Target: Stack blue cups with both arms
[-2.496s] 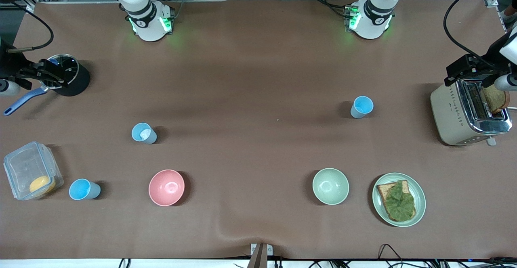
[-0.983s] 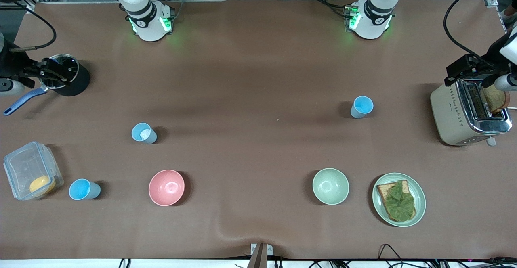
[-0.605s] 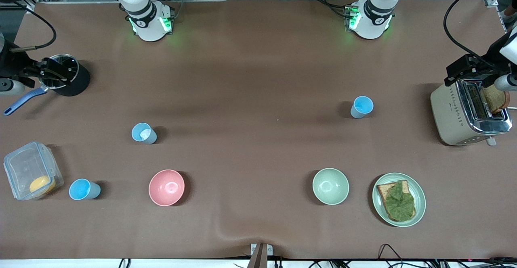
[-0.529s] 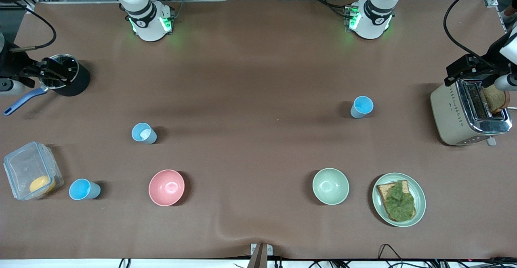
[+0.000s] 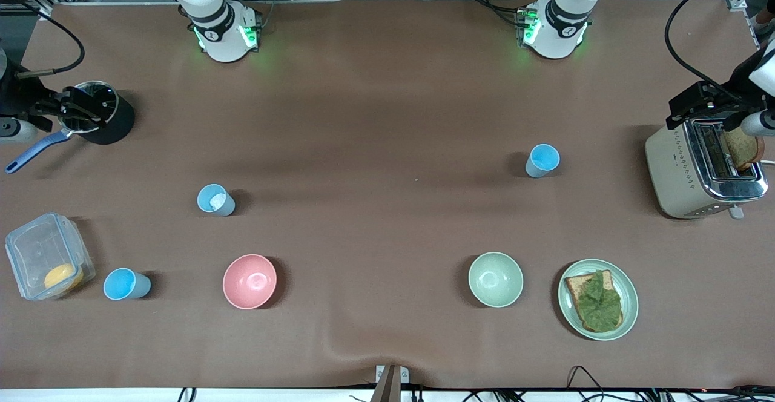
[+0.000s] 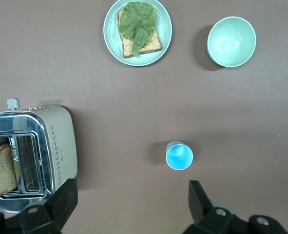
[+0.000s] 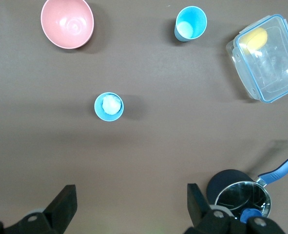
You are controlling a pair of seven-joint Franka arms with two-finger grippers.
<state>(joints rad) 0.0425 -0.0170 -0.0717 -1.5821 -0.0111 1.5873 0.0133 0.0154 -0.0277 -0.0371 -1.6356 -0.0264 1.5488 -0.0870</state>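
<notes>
Three blue cups stand upright and apart on the brown table. One (image 5: 542,160) is toward the left arm's end and shows in the left wrist view (image 6: 179,156). One with a whitish inside (image 5: 215,200) and one beside the clear container (image 5: 126,284) are toward the right arm's end. Both show in the right wrist view, the whitish one (image 7: 108,106) and the other (image 7: 190,23). My left gripper (image 5: 705,111) (image 6: 130,204) hangs high by the toaster, open and empty. My right gripper (image 5: 82,111) (image 7: 129,204) hangs high by the black pot, open and empty.
A pink bowl (image 5: 249,281) and a pale green bowl (image 5: 495,279) sit nearer the front camera. A plate with toast and lettuce (image 5: 629,302) lies beside the green bowl. A toaster (image 5: 678,172), a black pot (image 5: 115,126) and a clear container (image 5: 36,250) stand at the table's ends.
The right gripper has shifted very slightly by the pot. The cups and the left arm have not moved.
</notes>
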